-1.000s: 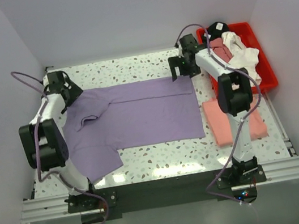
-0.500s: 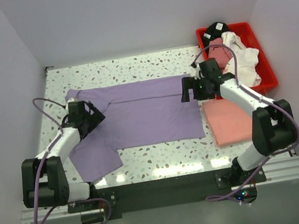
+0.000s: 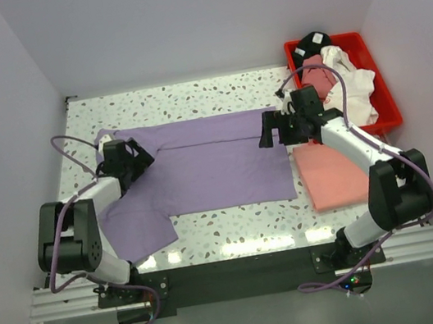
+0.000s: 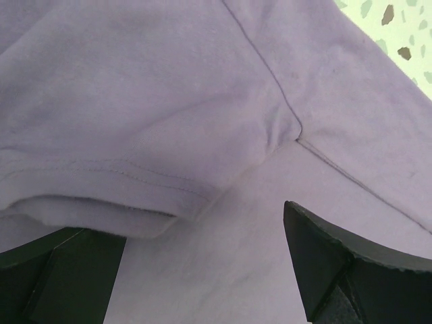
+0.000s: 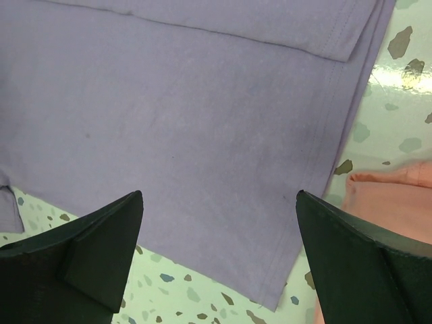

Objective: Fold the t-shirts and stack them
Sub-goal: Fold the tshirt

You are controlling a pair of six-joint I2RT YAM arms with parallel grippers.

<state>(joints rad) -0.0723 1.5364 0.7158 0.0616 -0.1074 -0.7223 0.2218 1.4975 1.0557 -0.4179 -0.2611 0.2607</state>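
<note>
Lavender t-shirt [image 3: 217, 166] lies spread flat on the terrazzo table [image 3: 213, 92], far edge folded over. Left gripper [image 4: 202, 270]: fingers apart, low over the sleeve seam. Right gripper [image 5: 219, 260]: fingers apart, over the shirt's right hem. Folded salmon-pink t-shirt [image 3: 340, 179] lies just right of it. Other shirts [image 3: 349, 86] are piled in the red bin [image 3: 388, 104].

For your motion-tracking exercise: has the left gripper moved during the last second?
Yes. The left gripper has pulled away from the table's far-left corner, toward the near edge, and now sits over the purple shirt.
</note>
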